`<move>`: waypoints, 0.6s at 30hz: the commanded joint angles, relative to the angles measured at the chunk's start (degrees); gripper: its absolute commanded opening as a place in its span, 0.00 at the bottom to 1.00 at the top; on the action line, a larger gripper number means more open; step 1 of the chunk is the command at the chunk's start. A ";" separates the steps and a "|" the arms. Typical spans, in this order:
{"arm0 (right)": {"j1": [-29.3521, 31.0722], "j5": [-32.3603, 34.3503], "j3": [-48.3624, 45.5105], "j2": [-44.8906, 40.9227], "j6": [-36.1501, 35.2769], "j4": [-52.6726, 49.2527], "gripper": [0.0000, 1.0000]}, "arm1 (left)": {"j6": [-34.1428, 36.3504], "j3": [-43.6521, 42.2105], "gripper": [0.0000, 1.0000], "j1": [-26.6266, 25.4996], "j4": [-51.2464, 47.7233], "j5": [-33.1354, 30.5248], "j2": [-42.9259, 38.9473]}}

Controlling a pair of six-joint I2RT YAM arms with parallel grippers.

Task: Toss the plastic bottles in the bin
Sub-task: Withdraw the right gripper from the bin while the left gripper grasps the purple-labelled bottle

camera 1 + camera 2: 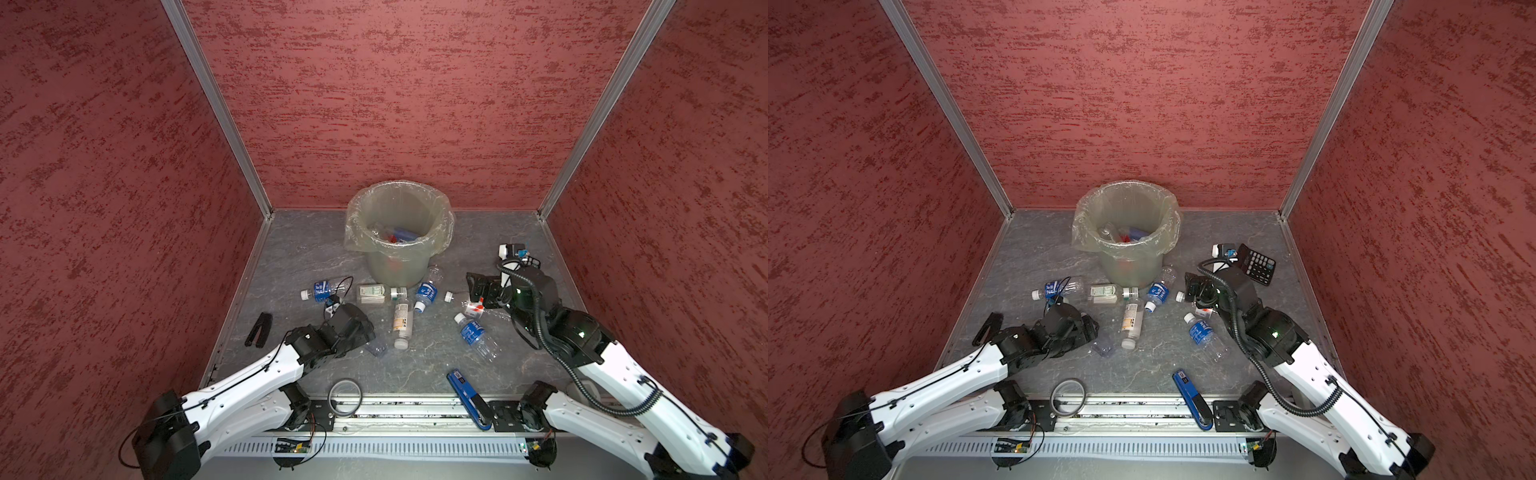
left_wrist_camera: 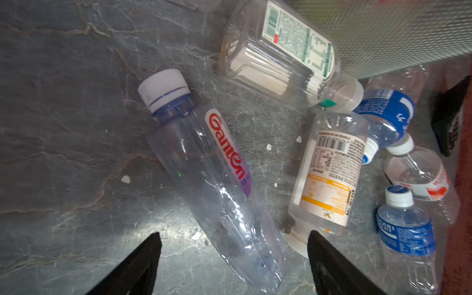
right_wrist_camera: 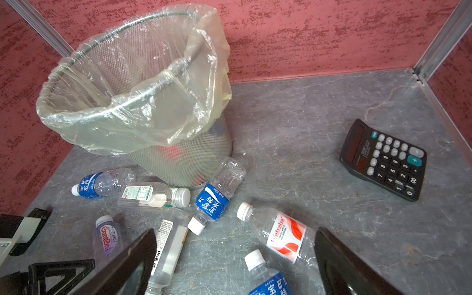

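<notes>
The bin stands at the back middle, lined with a clear bag, with bottles inside. Several plastic bottles lie on the floor in front of it. My left gripper is open, its fingers on either side of the base of a clear Ganten bottle without touching it. My right gripper hangs open over a red-labelled bottle. Close by lie a blue-labelled bottle, another blue-labelled bottle, a tall white-labelled one and a green-labelled one.
A black calculator lies at the back right. A blue-and-black stapler-like tool and a tape ring sit at the front edge. A black tool lies by the left wall. One more blue-labelled bottle lies left of the bin.
</notes>
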 commanded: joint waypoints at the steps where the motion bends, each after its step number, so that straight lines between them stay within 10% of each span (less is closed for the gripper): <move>1: 0.17 -0.94 -1.38 -1.10 2.74 -1.88 0.97 | -2.41 2.50 0.89 -0.36 -0.70 -1.96 2.27; 18: 0.16 -2.39 -8.41 -3.78 7.19 -1.66 0.96 | -5.61 8.11 0.83 0.67 0.94 -0.82 16.57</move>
